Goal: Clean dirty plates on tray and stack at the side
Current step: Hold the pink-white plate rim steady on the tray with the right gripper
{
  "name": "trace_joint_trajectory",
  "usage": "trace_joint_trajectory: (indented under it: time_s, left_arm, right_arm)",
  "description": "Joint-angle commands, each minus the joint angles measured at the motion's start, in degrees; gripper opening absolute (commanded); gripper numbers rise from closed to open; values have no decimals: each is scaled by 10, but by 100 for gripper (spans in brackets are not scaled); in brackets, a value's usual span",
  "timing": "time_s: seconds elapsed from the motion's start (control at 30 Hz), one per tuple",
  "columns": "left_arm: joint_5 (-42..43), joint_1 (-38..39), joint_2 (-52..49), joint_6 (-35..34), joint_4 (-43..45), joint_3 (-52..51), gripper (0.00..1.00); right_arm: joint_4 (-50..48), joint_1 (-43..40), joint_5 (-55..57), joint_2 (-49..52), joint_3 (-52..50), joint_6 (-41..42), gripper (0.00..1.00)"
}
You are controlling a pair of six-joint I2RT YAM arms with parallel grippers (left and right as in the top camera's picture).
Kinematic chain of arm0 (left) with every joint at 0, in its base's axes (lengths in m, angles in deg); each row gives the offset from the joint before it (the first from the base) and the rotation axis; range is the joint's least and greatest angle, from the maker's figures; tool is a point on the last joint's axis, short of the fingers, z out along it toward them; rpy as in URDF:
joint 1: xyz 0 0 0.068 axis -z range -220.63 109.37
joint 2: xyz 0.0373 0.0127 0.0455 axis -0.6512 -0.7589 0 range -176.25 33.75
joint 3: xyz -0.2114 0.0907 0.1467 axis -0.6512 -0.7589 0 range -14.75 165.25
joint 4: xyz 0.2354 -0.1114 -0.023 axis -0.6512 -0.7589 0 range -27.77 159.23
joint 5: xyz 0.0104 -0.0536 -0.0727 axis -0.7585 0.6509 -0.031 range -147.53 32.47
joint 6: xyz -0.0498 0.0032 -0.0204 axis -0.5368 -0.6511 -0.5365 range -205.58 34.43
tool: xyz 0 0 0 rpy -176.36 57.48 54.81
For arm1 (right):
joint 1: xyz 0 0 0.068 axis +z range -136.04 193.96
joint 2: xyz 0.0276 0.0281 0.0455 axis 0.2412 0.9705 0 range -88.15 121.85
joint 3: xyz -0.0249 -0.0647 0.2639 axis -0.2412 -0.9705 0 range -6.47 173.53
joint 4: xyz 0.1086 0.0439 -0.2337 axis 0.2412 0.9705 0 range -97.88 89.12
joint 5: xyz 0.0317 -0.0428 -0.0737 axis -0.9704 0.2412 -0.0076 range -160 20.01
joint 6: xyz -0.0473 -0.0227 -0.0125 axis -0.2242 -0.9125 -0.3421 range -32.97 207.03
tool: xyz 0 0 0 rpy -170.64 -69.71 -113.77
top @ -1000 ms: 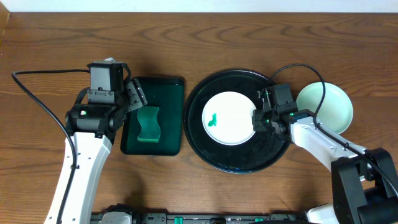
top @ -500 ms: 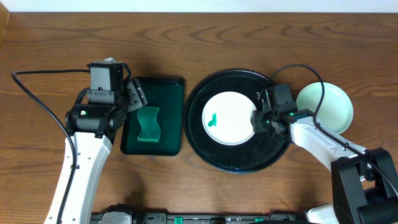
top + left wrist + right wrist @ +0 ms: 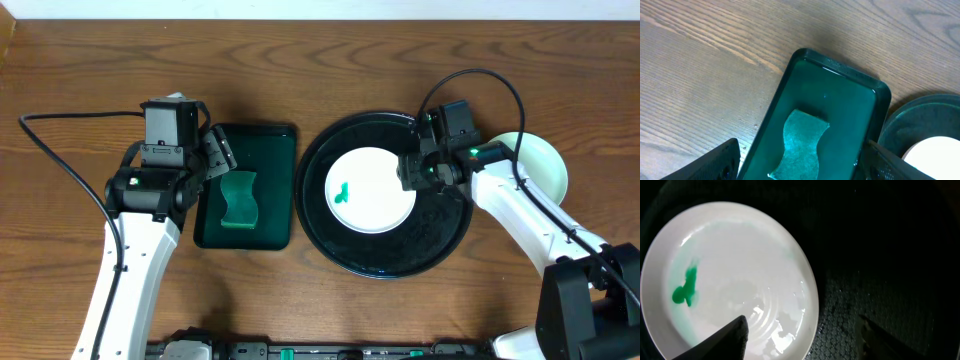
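A large round black tray [image 3: 385,262], glossy with a low rim, sits flat on the wooden worktop [image 3: 300,80], right of centre. One white plate [image 3: 365,195] lies flat inside it, towards the tray's left and far side, with bare black tray showing around it. The plate is round and shallow. A small green smear [image 3: 343,190] marks its left half, and the close view shows wet streaks and a faint green tint across the surface. A pale mint green plate [image 3: 545,170] rests on the worktop just beside the tray's right rim, partly hidden from above.
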Motion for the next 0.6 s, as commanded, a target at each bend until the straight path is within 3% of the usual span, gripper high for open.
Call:
trace_joint_trajectory:
  time_s: [0.0, 0.43, 0.57]
  left_arm:
    - [-7, 3, -1, -1, 0, 6, 78]
    - [-7, 3, -1, -1, 0, 6, 78]
    - [-7, 3, -1, -1, 0, 6, 78]
  right_arm:
    - [2, 0, 3, 5, -5, -14, 67]
    - [6, 0, 27, 28, -17, -15, 70]
    - [10, 0, 27, 48, -17, -15, 66]
